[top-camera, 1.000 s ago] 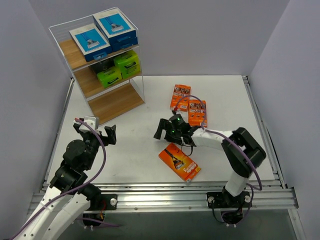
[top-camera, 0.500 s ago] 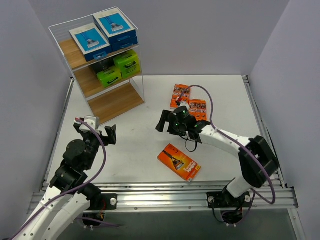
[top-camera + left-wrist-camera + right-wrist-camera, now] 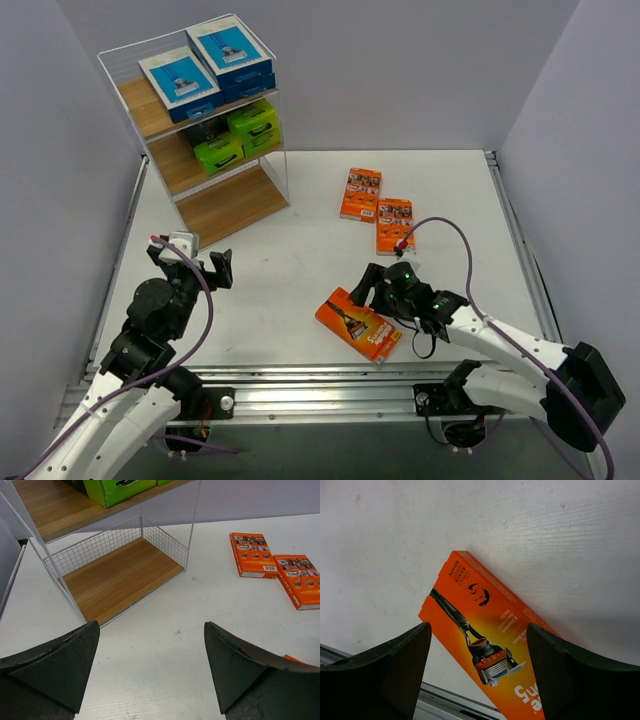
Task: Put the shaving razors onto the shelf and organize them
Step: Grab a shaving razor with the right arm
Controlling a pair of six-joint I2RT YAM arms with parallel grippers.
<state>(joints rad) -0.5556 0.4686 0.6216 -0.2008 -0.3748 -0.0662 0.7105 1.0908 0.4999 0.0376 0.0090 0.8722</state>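
The shelf (image 3: 215,205) stands at the back left, with blue-and-white shaving razors (image 3: 180,80) on its top board and lime-green ones (image 3: 220,152) on the middle board. Its bottom board (image 3: 120,580) is bare. Three orange packs lie on the table: two at the back (image 3: 360,192) (image 3: 394,225) and one near the front (image 3: 358,324). My right gripper (image 3: 368,295) hovers open over that front pack (image 3: 485,645), a finger on each side of it, not gripping. At the left my other gripper (image 3: 195,262) is open and holds nothing, facing the shelf (image 3: 150,670).
An aluminium rail (image 3: 320,385) runs along the table's near edge, just in front of the front orange pack. Grey walls close in the table on three sides. The shelf's white wire frame (image 3: 192,525) rises around the boards. Two orange packs (image 3: 252,555) (image 3: 300,580) lie right of the shelf.
My right arm swung from beside the two back orange packs toward the near edge and now sits over the front pack, jaws slightly narrower. The left arm has not moved.
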